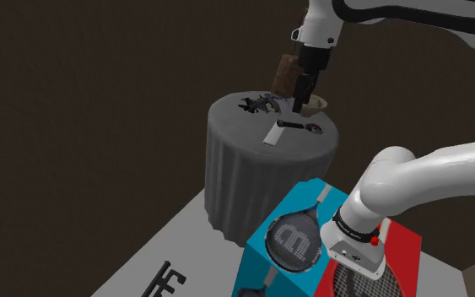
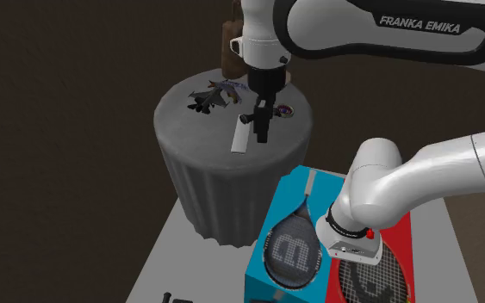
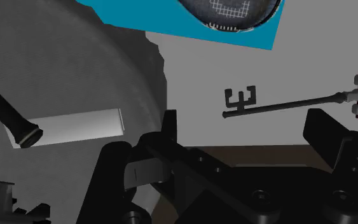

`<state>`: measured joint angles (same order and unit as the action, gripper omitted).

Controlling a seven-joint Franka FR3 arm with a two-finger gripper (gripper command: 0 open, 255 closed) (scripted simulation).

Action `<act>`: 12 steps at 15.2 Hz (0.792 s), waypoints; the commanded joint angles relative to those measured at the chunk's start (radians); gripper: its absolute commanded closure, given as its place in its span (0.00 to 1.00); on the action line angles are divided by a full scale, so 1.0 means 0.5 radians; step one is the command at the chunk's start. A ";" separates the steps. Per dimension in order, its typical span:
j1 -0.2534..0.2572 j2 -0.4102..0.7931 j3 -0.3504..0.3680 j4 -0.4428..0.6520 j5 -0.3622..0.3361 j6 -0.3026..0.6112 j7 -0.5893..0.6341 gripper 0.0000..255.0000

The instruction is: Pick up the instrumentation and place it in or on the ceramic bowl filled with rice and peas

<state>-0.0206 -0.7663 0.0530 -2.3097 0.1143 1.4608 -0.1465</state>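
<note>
One tool [image 3: 241, 121], fingers wide apart, empty, hangs over one round grey table [image 1: 252, 181] bearing one white strip [image 1: 273, 136].

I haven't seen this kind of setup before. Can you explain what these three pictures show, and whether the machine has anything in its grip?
This is a simulated white robot arm mounted on a box painted blue and red with racket pictures. One picture looks down from beside that box. Another comes from a second outside camera at a similar angle. The third comes from a camera on the arm's hand, looking past its two black jaws. In front stands a round grey ribbed table. On it lie a black-handled tool with a small round dark head, a separate flat white strip and a dark spiky object. A thin black rod lies on the pale floor. The jaws hang just above the tabletop, standing apart, and hold nothing.
</note>
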 commanded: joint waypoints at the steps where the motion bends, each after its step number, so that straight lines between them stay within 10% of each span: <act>1: 0.000 0.000 0.000 0.000 0.000 0.000 0.000 0.00; 12: -0.354 0.481 0.096 -0.159 -0.028 0.711 0.698 0.00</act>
<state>-0.1802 -0.5525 0.0991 -2.3878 0.1044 1.7831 0.1686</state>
